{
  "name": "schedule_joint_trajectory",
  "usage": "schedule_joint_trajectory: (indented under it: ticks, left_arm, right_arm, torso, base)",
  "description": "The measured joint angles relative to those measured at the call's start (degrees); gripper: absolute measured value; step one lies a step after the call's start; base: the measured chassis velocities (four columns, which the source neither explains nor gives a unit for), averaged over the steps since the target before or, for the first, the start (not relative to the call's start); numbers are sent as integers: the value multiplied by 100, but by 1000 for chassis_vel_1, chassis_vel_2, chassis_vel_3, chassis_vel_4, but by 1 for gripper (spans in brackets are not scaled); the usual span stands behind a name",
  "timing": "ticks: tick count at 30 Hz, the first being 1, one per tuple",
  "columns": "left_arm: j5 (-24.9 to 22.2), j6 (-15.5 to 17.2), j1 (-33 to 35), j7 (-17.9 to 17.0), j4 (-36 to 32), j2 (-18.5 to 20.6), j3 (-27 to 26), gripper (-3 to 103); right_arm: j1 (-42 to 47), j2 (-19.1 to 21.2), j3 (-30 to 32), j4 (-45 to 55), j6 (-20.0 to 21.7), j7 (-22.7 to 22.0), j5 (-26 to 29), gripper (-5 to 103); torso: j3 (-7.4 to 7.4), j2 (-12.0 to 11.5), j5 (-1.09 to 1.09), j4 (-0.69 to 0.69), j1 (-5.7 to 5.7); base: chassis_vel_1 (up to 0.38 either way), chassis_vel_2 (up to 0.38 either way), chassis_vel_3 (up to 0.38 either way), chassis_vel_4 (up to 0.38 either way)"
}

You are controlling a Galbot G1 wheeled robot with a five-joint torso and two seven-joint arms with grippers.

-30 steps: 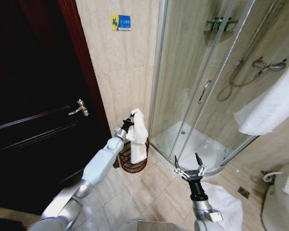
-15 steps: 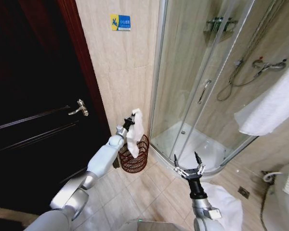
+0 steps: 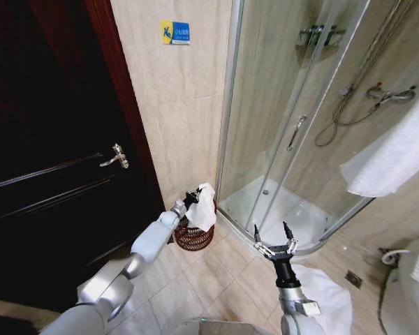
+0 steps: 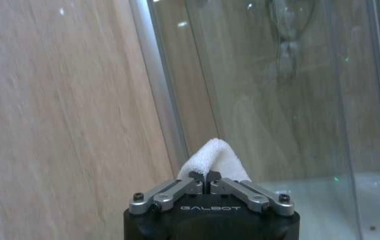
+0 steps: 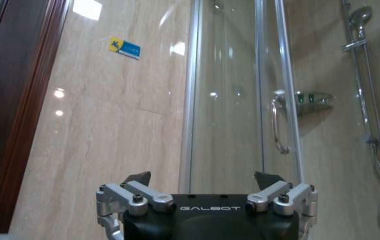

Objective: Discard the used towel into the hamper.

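A white used towel (image 3: 203,209) hangs from my left gripper (image 3: 193,196), which is shut on its top edge right above the hamper (image 3: 193,236). The hamper is a small dark red-brown open-weave basket on the floor in the corner between the tiled wall and the shower cabin; the towel's lower part drapes into it. In the left wrist view the fingers (image 4: 205,176) pinch the towel (image 4: 217,157), whose white fold sticks up past them. My right gripper (image 3: 273,234) stands open lower right, pointing up, nothing between its fingers; the right wrist view shows the same spread gripper (image 5: 203,179).
A dark wooden door (image 3: 49,160) with a metal handle (image 3: 115,156) stands left. The glass shower cabin (image 3: 300,125) fills the right. Another white towel (image 3: 325,296) lies on the floor by my right arm, and one hangs at right (image 3: 391,157).
My left gripper has gone down with the towel, from well above the hamper to just over its rim, so the towel now sinks into the basket. The right arm has stayed put.
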State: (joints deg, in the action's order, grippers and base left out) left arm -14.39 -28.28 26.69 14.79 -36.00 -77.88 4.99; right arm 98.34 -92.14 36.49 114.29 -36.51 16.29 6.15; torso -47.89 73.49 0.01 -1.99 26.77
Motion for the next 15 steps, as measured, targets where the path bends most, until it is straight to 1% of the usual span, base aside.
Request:
schedule_joint_trajectory:
  ticks: [1, 4, 5, 7, 11, 15]
  left_arm:
    - [0, 0, 0, 0, 0, 0, 0, 0]
    - [110, -20, -25, 29, 408, -151, 3, 0]
    - [110, -20, -25, 29, 408, -151, 3, 0]
    - [254, -56, -50, 16, 710, -304, -30, 0]
    - [349, -82, -93, -41, 950, -437, -120, 0]
    - [359, -83, -103, -89, 982, -439, -149, 0]
  right_arm:
    - [0, 0, 0, 0, 0, 0, 0, 100]
    - [-5, 0, 10, 65, 9, 44, 55, 100]
    - [-5, 0, 10, 65, 9, 44, 55, 100]
    - [13, 0, 2, 182, 54, 104, 64, 100]
    - [34, 0, -18, 267, 65, 165, 58, 100]
    - [46, 0, -19, 293, 67, 178, 47, 100]
  torso:
    - [0, 0, 0, 0, 0]
    - [0, 0, 0, 0, 0]
    - [0, 0, 0, 0, 0]
    - [0, 0, 0, -1, 0]
    - [0, 0, -1, 0, -1]
    - [0, 1, 0, 0, -2]
  base:
    - [0, 0, 0, 0]
    - [0, 0, 0, 0]
    - [0, 0, 0, 0]
    - [0, 0, 0, 0]
    - [0, 0, 0, 0]
    - [-52, 46, 48, -50]
